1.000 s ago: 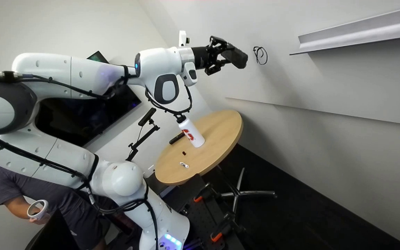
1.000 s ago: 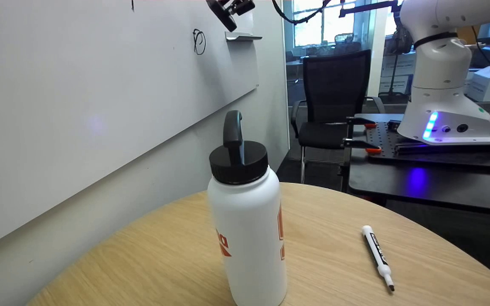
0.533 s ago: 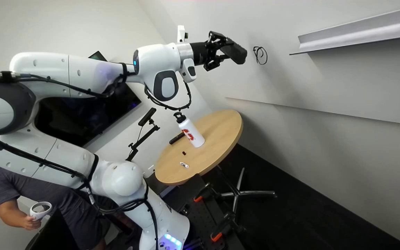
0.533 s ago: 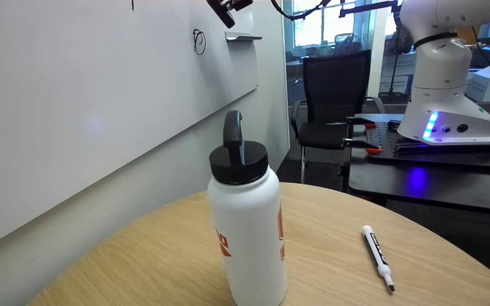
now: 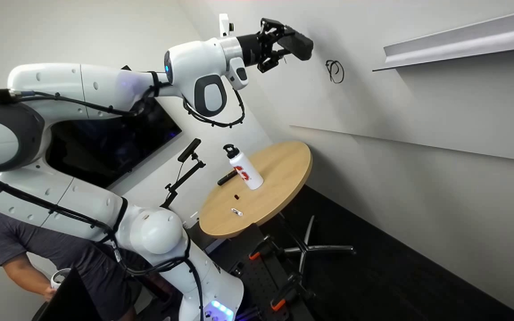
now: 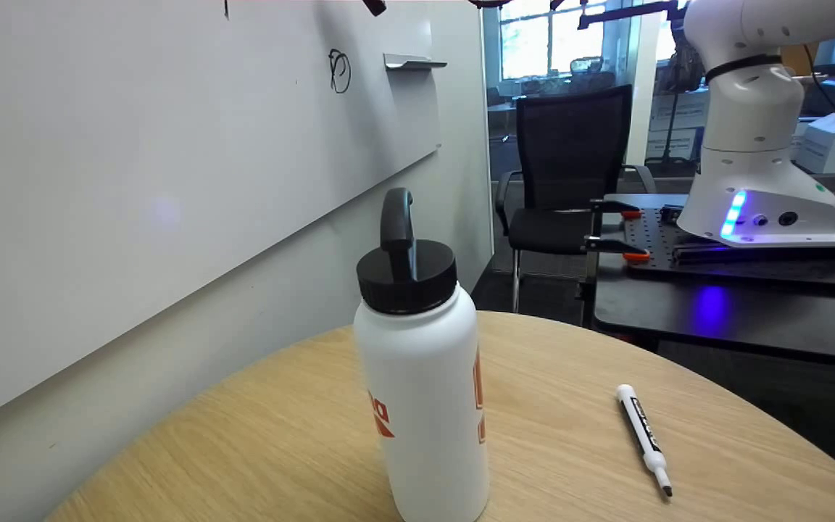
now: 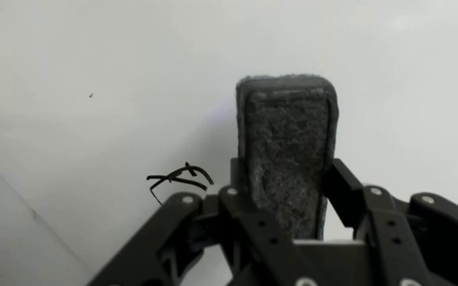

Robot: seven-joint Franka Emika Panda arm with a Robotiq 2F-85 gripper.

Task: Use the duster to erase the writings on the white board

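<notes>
Duster (image 7: pixel 288 135) is held in front of the board (image 6: pixel 135 145), near the scribble (image 6: pixel 340 71), prob. not touching it. Gripper (image 7: pixel 286 174) is clamped on its two long sides, toward the near end in wrist view. Shld be light, felt-soft outside, grippy, hard to break; mid-side hold w/ wiping face clear looks best. Bottle (image 6: pixel 421 391) stands on the table (image 6: pixel 243 435), lid (image 6: pixel 406 279) on; opaque, so can't tell what's inside.
</notes>
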